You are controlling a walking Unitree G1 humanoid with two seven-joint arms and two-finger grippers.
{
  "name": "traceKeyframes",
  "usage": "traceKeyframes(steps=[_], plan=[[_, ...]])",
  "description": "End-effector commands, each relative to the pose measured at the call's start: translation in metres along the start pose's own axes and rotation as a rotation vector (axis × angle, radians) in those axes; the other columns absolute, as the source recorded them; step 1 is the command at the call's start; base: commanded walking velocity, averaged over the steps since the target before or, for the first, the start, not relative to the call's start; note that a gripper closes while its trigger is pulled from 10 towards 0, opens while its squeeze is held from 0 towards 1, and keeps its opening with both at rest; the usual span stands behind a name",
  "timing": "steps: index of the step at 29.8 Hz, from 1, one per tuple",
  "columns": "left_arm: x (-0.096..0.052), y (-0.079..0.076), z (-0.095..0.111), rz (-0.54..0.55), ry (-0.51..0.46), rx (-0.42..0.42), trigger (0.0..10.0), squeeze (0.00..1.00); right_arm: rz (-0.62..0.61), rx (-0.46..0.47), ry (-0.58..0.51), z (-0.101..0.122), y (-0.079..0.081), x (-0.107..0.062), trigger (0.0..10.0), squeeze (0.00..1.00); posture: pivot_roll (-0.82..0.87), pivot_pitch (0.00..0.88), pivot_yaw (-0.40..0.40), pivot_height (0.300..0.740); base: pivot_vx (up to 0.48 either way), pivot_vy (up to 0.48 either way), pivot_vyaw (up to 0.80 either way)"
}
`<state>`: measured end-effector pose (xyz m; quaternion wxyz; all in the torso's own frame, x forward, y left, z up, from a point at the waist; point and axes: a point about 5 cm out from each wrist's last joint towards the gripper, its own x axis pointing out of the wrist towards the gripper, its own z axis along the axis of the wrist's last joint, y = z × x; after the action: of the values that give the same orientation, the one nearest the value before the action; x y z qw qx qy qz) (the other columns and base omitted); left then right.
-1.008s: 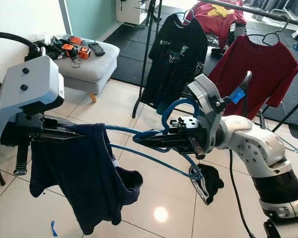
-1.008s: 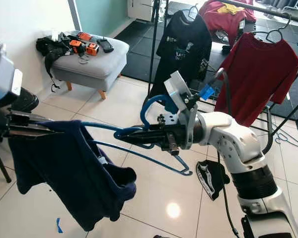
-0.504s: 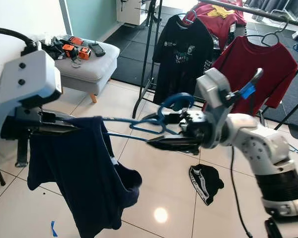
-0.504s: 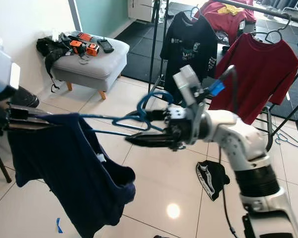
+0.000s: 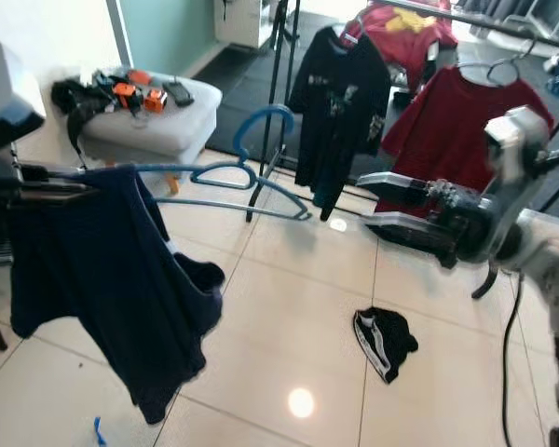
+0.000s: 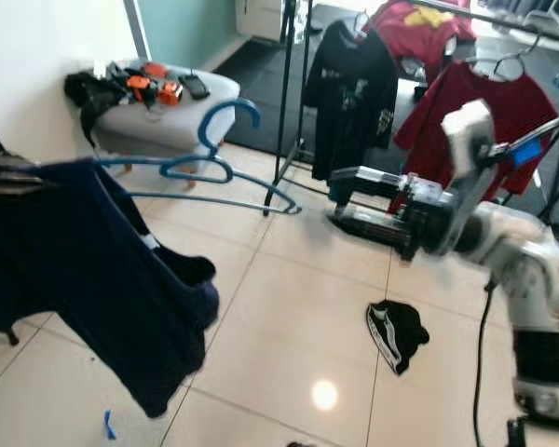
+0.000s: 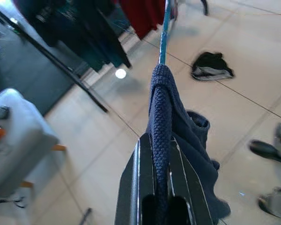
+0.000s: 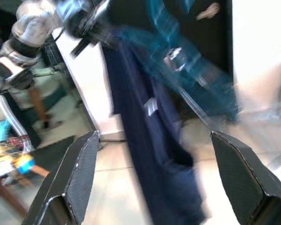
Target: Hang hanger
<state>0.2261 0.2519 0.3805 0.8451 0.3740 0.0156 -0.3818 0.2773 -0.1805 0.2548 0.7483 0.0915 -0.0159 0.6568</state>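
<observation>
Left wrist view: left gripper (image 7: 161,206) jaws pinch navy shirt (image 5: 102,279) on blue hanger (image 5: 225,177); right gripper (image 5: 377,200) jaws spread

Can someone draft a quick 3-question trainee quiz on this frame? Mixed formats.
1. True or false: the right gripper is shut on the blue hanger.
2. Which gripper holds the navy shirt and hanger?
A. left gripper
B. right gripper
C. both
3. Fill in: the small black garment lies on the ____.

Key:
1. False. Its fingers are apart and clear of the hanger.
2. A. The left wrist view shows its fingers clamped on the shirt's collar edge, the hanger running on ahead.
3. Floor, on the tiles below the right arm.
</observation>
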Motion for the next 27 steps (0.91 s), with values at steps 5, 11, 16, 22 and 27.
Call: traceKeyframes(steps=[5,11,16,22,27], plan=[[0.002,0.002,0.011,0.030,-0.077,0.034,0.0,0.00,0.064,0.047,0.027,-0.019,0.007,0.020,10.0,0.96,0.01,0.112,-0.043,0.740,0.000,0.000,0.00],[0.003,0.003,0.023,0.024,-0.143,0.059,0.0,0.00,-0.135,0.080,0.046,-0.036,-0.016,0.037,10.0,0.00,0.02,0.112,-0.048,0.740,0.000,0.000,0.00],[0.003,0.003,0.027,0.027,-0.159,0.068,0.0,0.00,-0.284,0.107,0.059,-0.043,-0.033,0.038,10.0,0.00,0.01,0.111,-0.048,0.740,0.000,0.000,0.00],[0.006,0.002,0.032,0.019,-0.179,0.076,0.0,0.00,-0.406,0.133,0.078,-0.050,-0.046,0.037,10.0,0.00,0.01,0.111,-0.048,0.740,0.000,0.000,0.00],[0.010,-0.002,0.038,0.000,-0.196,0.090,0.0,0.00,-0.400,0.129,0.128,-0.058,-0.044,0.042,10.0,0.00,0.01,0.111,-0.047,0.740,0.000,0.000,0.00]])
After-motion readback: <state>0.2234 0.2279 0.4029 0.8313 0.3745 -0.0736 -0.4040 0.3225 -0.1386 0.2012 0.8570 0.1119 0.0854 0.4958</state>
